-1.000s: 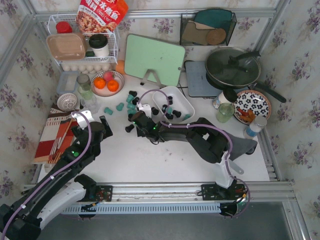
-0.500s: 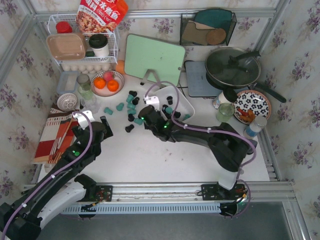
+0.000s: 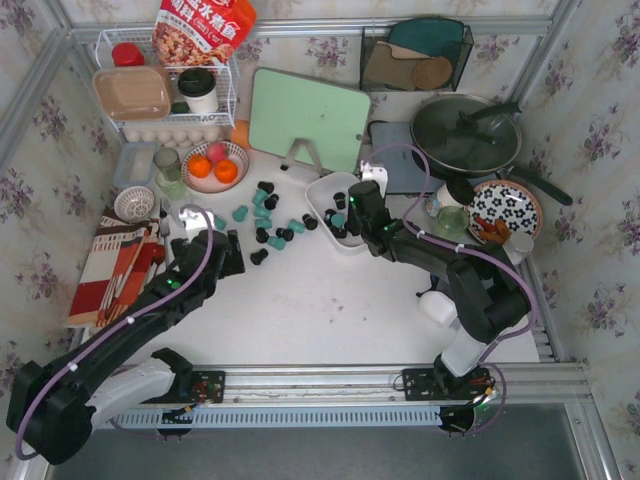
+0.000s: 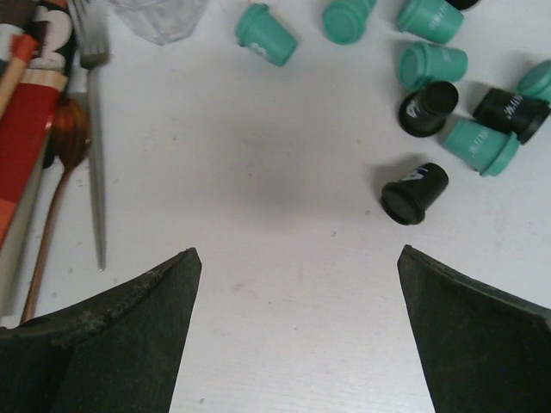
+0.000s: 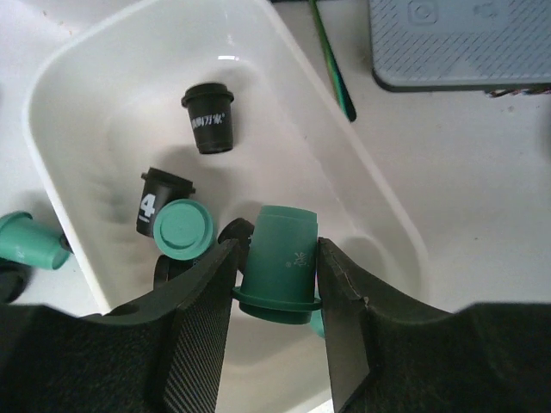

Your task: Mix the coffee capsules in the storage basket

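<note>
The right fingers (image 5: 198, 327) are no longer down among the loose capsules (image 3: 240, 213) on the worktop (image 3: 330, 300) left of the storage basket (image 5: 344, 189). They have swung right and back and now hang over the inside of the basket, closed on a teal capsule (image 5: 277, 258). With that arm gone, the teal and black capsules just left of the basket lie uncovered. The left fingers (image 4: 112, 344) have reached forward and to the right, nearer the loose capsules, with a black capsule (image 4: 415, 193) just ahead of them.
</note>
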You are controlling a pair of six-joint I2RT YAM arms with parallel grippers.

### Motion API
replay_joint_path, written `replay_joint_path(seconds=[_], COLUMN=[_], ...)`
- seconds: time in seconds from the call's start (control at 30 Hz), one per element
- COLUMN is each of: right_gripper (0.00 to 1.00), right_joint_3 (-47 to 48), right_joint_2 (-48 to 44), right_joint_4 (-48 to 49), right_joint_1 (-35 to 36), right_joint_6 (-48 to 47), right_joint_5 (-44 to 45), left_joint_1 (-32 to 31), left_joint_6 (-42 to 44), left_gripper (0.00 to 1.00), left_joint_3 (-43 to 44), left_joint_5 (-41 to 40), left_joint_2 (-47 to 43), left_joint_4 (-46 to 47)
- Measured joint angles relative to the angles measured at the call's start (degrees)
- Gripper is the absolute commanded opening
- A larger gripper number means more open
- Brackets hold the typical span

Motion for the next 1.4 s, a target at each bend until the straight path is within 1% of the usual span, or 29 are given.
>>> replay_joint_path(seconds=[0.17,0.27,0.33,0.47,0.53,0.73,0.77,0.9,1.07,1.1,1.23,1.33,1.4], right_gripper=[0.62,0.66,0.66,0.66,0.66,0.65,0.65,0.65,0.65,0.64,0.64,0.64,0.64], right_joint_3=[0.1,0.0,-0.1,-2.0,-4.4,-14.6,-15.9,-18.3,-19.3,-19.3,-19.3,-19.5,-19.6], right_joint_2=[2.1,2.2,2.0,-0.2,-2.3,-8.6,-9.2,-11.1,-11.5,-11.5,-11.5,-12.0,-12.5], right_joint_4=[0.0,0.0,0.0,0.1,1.0,7.4,8.3,11.9,14.1,14.3,15.4,15.6,15.9], right_joint_1=[-1.8,-3.6,-3.6,-3.4,-3.6,-3.5,-3.5,-3.6,-3.6,-3.6,-3.5,-3.5,-3.5], right_joint_6=[0.1,0.2,0.0,-1.0,-1.3,-1.6,-1.6,-1.3,-0.7,-0.5,0.5,0.8,1.0], right_joint_5=[-4.8,-5.3,-6.3,-7.5,-8.0,-9.6,-9.7,-11.3,-12.8,-13.2,-14.3,-15.5,-15.6], left_joint_1=[0.0,0.0,0.0,0.0,0.0,0.0,0.0,0.0,0.0,0.0,0.0,0.0,0.2], left_joint_6=[2.7,4.9,6.0,7.4,8.0,9.3,9.4,10.3,10.4,10.5,11.9,12.9,13.4], left_gripper=[1.00,1.00,0.99,0.93,0.90,0.88,0.84,0.83,0.82,0.78,0.70,0.67,0.67], left_joint_3=[1.6,1.9,2.0,2.1,2.1,3.3,3.6,5.9,8.2,8.4,10.7,13.8,15.8], left_joint_5=[4.6,7.1,8.3,11.0,12.5,17.6,18.5,21.1,22.3,22.3,21.9,20.8,20.0], left_joint_2=[5.4,7.8,8.8,11.0,12.3,18.1,19.4,24.4,29.4,30.0,32.2,35.3,37.8], left_joint_4=[1.8,2.8,3.3,4.9,5.8,8.4,8.9,9.6,10.5,10.4,10.3,8.8,7.7])
